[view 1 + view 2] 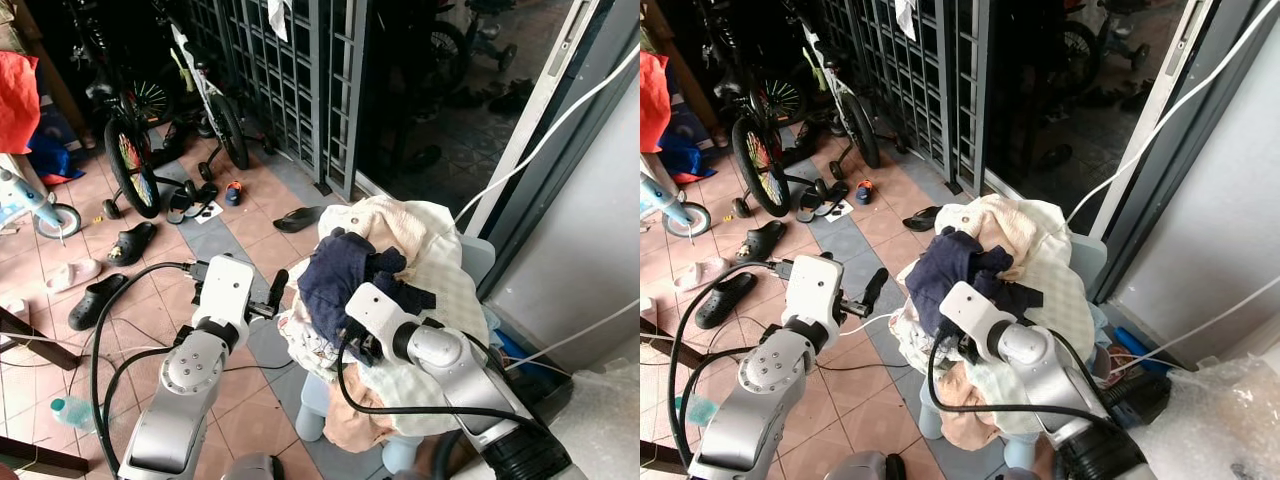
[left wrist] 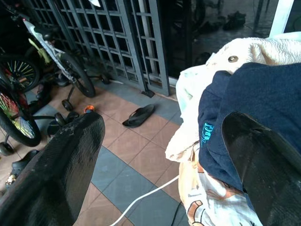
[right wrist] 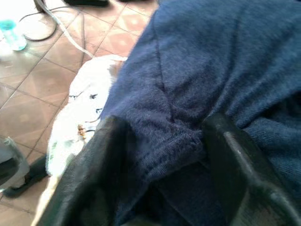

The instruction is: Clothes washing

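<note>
Step in hand, as judged: lifting the navy garment (image 1: pixel 345 275) off the laundry pile (image 1: pixel 400 300) heaped on a pale plastic chair (image 1: pixel 478 258), ahead of washing.

Location: the pile sits at about 3 o'clock of centre in the left eye view. The navy garment lies on top, at the pile's 10 o'clock side, over a cream towel (image 1: pixel 400 225) and a printed white cloth (image 2: pixel 207 207).

Right gripper (image 3: pixel 164 141): jaws part-spread and sunk into the navy fabric, a fold bunched between the two fingers. They pinch the cloth but are not pressed together. Whether the bite is deep enough to hold, I cannot tell.

Left gripper (image 2: pixel 164 155): jaws spread wide, holding nothing. It sits at the pile's 9 o'clock edge, one finger (image 2: pixel 263 160) just beside or brushing the navy cloth, the other over the tiled floor (image 2: pixel 136 146).

To do well (judgement):
- Squeeze the right jaws fully on the fold before pulling.
- Lift straight up and slowly so the printed cloth beneath does not drag off.
- Bring the left jaws onto the garment's hanging edge to share the load.
- Mind the white cable (image 2: pixel 141 197) on the floor.
</note>
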Motion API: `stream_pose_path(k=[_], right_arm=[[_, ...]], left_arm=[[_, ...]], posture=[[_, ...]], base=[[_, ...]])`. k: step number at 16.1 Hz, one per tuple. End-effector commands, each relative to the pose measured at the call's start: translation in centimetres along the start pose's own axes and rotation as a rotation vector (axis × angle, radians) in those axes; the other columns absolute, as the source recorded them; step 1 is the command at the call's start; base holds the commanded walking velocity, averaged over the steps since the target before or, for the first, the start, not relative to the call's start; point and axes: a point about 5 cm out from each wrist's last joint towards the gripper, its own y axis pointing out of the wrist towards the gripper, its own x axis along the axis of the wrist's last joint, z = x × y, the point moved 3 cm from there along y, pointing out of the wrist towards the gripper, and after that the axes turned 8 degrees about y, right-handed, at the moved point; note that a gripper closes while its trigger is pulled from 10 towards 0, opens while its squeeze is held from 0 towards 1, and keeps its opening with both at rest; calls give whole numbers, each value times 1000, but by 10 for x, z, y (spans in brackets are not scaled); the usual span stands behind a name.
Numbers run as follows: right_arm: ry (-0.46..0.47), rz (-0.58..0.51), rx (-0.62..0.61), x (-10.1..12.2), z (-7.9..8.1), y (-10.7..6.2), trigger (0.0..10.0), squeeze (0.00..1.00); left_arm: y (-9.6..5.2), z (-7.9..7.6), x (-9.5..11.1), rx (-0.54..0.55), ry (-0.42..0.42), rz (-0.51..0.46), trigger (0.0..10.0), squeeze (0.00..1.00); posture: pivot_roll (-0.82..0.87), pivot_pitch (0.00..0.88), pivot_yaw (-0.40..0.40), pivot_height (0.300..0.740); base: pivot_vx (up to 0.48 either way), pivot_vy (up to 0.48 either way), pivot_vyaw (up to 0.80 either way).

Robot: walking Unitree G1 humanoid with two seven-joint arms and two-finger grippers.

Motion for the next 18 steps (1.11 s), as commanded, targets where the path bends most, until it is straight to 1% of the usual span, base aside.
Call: stream_pose_path(k=[1, 5, 6, 9, 10, 11, 13, 14, 15, 16, 17, 18], right_arm=[[-14, -9, -62, 2, -9, 1, 0, 0], [-34, 9, -86, -4, -10, 3, 0, 0], [-19, 21, -99, -8, -13, 4, 0, 0], [10, 25, -102, -12, -14, 5, 0, 0], [22, 16, -116, -10, -16, 6, 0, 0], [56, -5, -145, -7, -21, 5, 0, 0], [101, -30, -186, -6, -27, 1, 0, 0], [130, -85, -244, 0, -35, -3, 0, 0], [186, -163, -327, 8, -48, -11, 0, 0], [226, -223, -379, 15, -56, -17, 0, 0], [265, -366, -483, 32, -71, -32, 0, 0], [287, -472, -537, 47, -79, -45, 0, 0]], left_arm=[[-2, 3, 0, 15, -1, 5, 10000, 0], [-1, 2, 0, 17, -6, 6, 10000, 0], [0, 1, 2, 11, -19, -9, 10000, 0], [0, 1, 2, 16, -25, -9, 10000, 0], [1, 2, 3, 19, -17, -13, 10000, 0], [1, 4, 6, 24, -13, -22, 10000, 0], [-1, 3, 3, 22, -19, -11, 10000, 0], [-1, 3, 2, 19, -20, -9, 10000, 0], [1, 3, 3, 22, -19, -12, 10000, 0], [2, 4, 3, 29, -18, -13, 10000, 0], [2, 5, 0, 51, -21, -6, 10000, 0], [0, 10, -5, 85, -54, 13, 10000, 0]], posture=[[45, 12, 41, 740], [45, 11, 40, 740], [38, 8, 37, 740], [32, 0, 33, 740], [31, 0, 36, 740], [31, 1, 38, 740], [29, 0, 40, 740], [19, 0, 43, 740], [17, 0, 44, 740], [11, 0, 42, 740], [2, 0, 54, 740], [-4, 0, 59, 740]], base=[[0, 0, 0], [0, 0, 0], [0, 0, 0], [0, 0, 0], [0, 0, 0], [0, 0, 0], [0, 0, 0], [0, 0, 0], [0, 0, 0], [0, 0, 0], [0, 0, 0], [0, 0, 0]])
